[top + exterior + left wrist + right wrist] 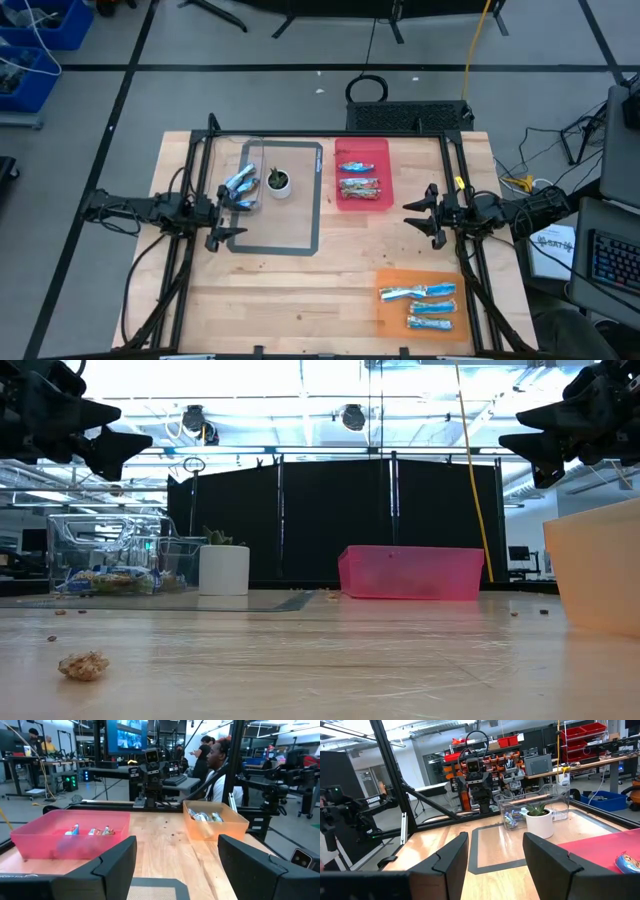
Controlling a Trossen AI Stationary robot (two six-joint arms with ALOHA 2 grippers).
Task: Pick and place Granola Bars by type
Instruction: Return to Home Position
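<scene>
Blue-and-silver granola bars [240, 183] lie in a clear container [252, 160] at the table's far left. A red bin [385, 160] at the far middle holds a blue bar [352, 166] and brownish bars [358, 186]. An orange tray [390, 278] at the near right holds four blue bars [430, 307]. My left gripper [238, 218] [177, 850] hovers open, level, beside the clear container. My right gripper [412, 216] [495, 845] hovers open to the right of the red bin. Nothing is between either pair of fingers.
A small green plant in a white pot [279, 183] stands on a grey-outlined mat [318, 200] between the container and the red bin. A crumb [84, 665] lies on the wood near the front edge. People are at desks beyond the table [215, 760].
</scene>
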